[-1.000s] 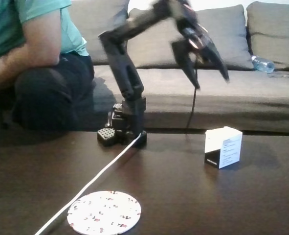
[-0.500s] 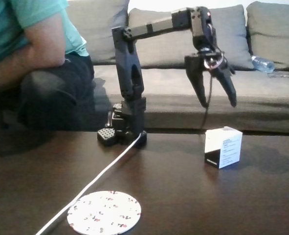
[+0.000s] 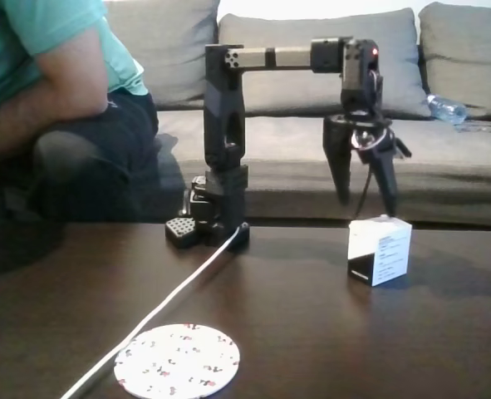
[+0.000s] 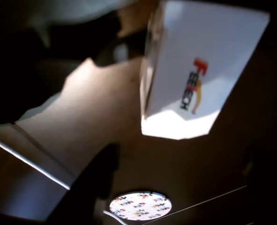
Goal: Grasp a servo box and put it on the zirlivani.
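Note:
The servo box [image 3: 380, 249] is a small white cube with a black-text label and a dark side panel, standing on the dark table at the right. My gripper [image 3: 365, 204] hangs open just above it, fingers pointing down, one fingertip close to the box's top. In the wrist view the servo box [image 4: 194, 70] shows large, with a red and black logo on its top. The zirlivani [image 3: 177, 360], a flat white disc with small red and dark marks, lies near the table's front edge at the left; the zirlivani [image 4: 140, 206] sits at the bottom of the wrist view.
A white cable [image 3: 158, 312] runs from the arm's base [image 3: 208, 229] toward the front left, passing beside the disc. A seated person [image 3: 54, 108] is at the left behind the table. A grey sofa [image 3: 444, 158] with a plastic bottle [image 3: 446, 109] fills the background.
The arm has swung out and lowered: the open gripper came down from mid-air to just above the servo box. Box and disc have not moved.

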Tool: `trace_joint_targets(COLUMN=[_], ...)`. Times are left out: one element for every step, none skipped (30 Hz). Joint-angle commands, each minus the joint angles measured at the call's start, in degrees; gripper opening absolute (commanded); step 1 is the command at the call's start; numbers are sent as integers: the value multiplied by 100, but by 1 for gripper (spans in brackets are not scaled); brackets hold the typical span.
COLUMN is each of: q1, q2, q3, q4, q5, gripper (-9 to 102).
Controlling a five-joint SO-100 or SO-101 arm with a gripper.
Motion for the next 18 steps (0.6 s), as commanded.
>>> trace_joint_targets(q1=[9,26,62,88,79,18,-18,-132,-229,-325,-396,-431,-448,-448,-457,-466,-466,-448], q2=[44,44,35,26,18,18,26,26,26,26,26,26,18,9,-26,-105,-193,-281], q3=[-237,-255,-255,-246,-237,-211,-202,-237,-246,-246,-220,-202,-202,-202,-202,-220,-237,-246], q4=[123,114,114,132,149,167,229,334,387,422,422,396,387,378,378,378,387,387], q5=[114,202,255,272,325,396,466,554,598,624,633,633,633,633,633,642,642,642], gripper=[32,32,32,32,32,32,32,32,32,32,32,32,32,32,32,32,32,32])
